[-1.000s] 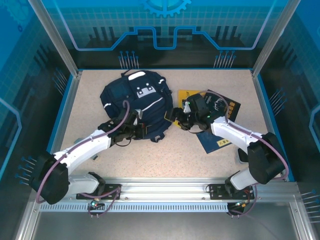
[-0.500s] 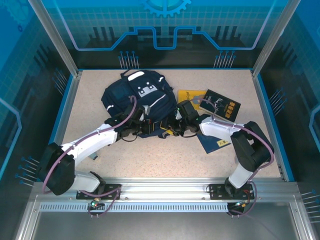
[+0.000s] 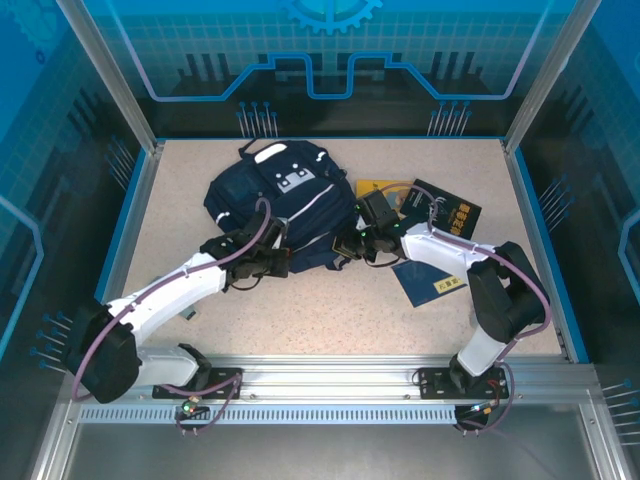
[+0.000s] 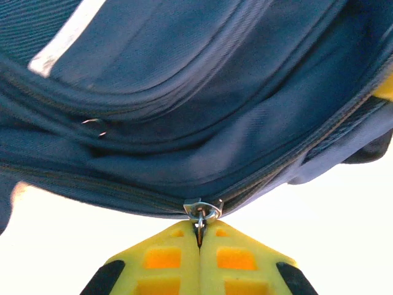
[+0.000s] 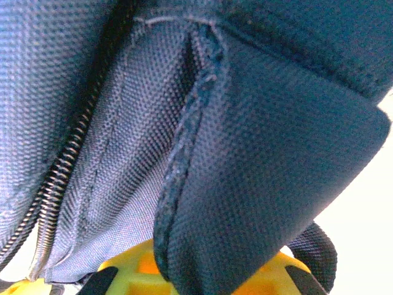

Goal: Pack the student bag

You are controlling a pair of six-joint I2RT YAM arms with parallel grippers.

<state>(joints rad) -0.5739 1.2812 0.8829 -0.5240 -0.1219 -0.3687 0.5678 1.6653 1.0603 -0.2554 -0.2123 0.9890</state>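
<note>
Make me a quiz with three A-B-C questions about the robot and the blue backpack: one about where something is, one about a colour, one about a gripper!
1. Where is the flat black book from the large navy-blue fabric backpack? A on top; B on the right arm's side; C on the left arm's side.
2. The backpack's stripe is: A white; B red; C green.
3. The left gripper is: A open; B shut on the small metal zipper pull; C holding a book.
Answers: B, it lies by the right arm. A, it shows white. B, yellow fingers pinch the pull.
</note>
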